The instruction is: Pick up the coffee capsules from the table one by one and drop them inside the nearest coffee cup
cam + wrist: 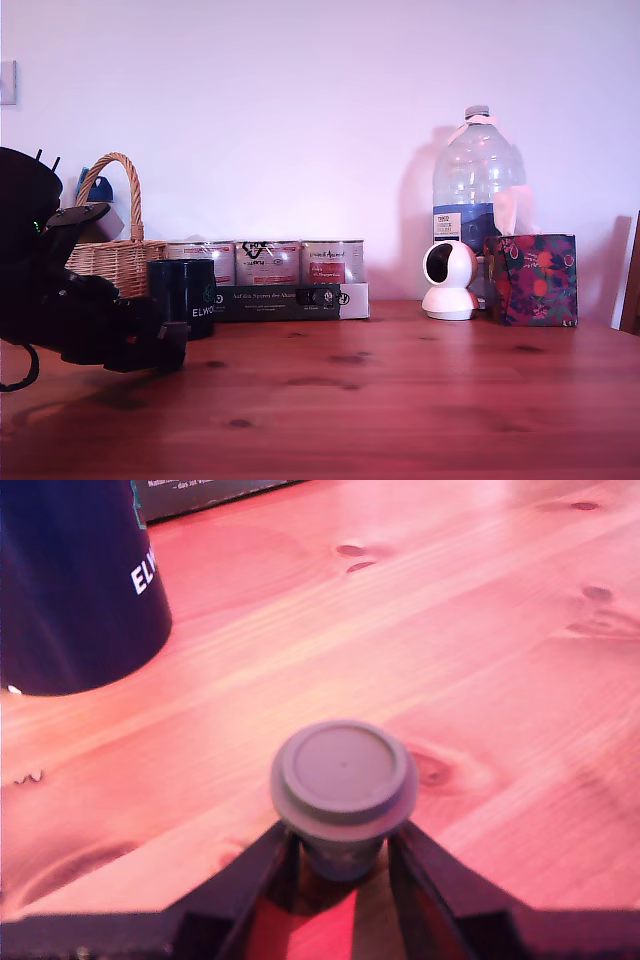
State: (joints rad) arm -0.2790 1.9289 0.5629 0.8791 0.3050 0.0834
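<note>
A small dark coffee capsule (343, 770) with a wide flat rim sits between the two black fingers of my gripper (343, 850), which press on its body from both sides just over the wooden table (480, 660). The navy coffee cup (70, 590) with white lettering stands close by, apart from the capsule. In the exterior view my gripper (172, 345) is low at the exterior view's left, just in front of the cup (183, 297). The capsule cannot be made out in that view.
Behind the cup are a wicker basket (115, 255), three silver tins (268, 262) and a flat black box (290, 300). At the exterior view's right stand a white camera (449, 280), a large water bottle (478, 175) and a floral tissue box (532, 280).
</note>
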